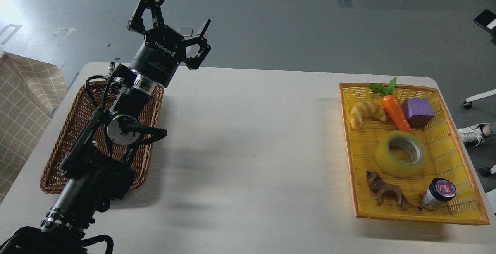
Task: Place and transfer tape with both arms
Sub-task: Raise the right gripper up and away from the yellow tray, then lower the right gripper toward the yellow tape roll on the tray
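The tape (401,153), a translucent yellow roll with a pale core, lies flat in the yellow tray (476,207) at the table's right side. My left gripper (186,9) is open and empty, raised above the table's far left edge, pointing away from me and far from the tape. The left arm (116,126) rises over the wicker basket. Of my right arm only a small black part (486,17) shows at the right edge, well behind the tray; its fingers cannot be made out.
In the tray with the tape are a croissant toy (366,112), a carrot (394,110), a purple block (417,112), a lion figure (385,192) and a small jar (438,194). A brown wicker basket (73,130) stands at the left. A person's shoe (471,133) is beside the table.
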{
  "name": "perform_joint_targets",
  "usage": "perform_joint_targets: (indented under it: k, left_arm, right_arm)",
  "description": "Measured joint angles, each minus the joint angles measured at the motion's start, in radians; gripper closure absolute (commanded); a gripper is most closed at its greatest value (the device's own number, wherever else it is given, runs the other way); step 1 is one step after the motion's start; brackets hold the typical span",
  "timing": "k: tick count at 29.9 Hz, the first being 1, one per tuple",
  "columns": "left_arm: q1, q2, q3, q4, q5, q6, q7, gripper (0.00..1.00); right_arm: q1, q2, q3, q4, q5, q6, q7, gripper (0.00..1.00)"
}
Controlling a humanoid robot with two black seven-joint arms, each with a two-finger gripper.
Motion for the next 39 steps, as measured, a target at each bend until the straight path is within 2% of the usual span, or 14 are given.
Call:
perform_joint_targets:
  k: [11, 18, 25, 30, 34, 39]
  left_arm:
    - [0.011, 0.003, 0.000, -0.008, 0.000, 0.000, 0.000, 0.01]
    - [0.021, 0.003, -0.001, -0.008, 0.000, 0.000, -0.001, 0.01]
    - [0.022, 0.003, -0.002, -0.008, -0.001, 0.000, -0.001, 0.01]
    - [0.022, 0.000, -0.002, -0.008, -0.002, 0.000, -0.001, 0.01]
    - [0.022, 0.000, 0.000, -0.015, -0.002, 0.000, -0.001, 0.01]
    - [0.022, 0.000, 0.000, -0.018, -0.002, 0.000, -0.001, 0.01]
  right_arm:
    - [-0.045, 0.071, -0.174, -0.028, -0.326, 0.000, -0.007, 0.02]
    - [-0.047, 0.111, -0.192, -0.116, -0.376, 0.000, -0.030, 0.02]
    - [-0.049, 0.133, -0.195, -0.191, -0.468, 0.000, -0.033, 0.02]
    - [-0.071, 0.160, -0.200, -0.199, -0.511, 0.000, -0.036, 0.03]
    - [-0.094, 0.178, -0.200, -0.201, -0.553, 0.000, -0.065, 0.03]
    - [-0.114, 0.184, -0.200, -0.201, -0.568, 0.000, -0.075, 0.02]
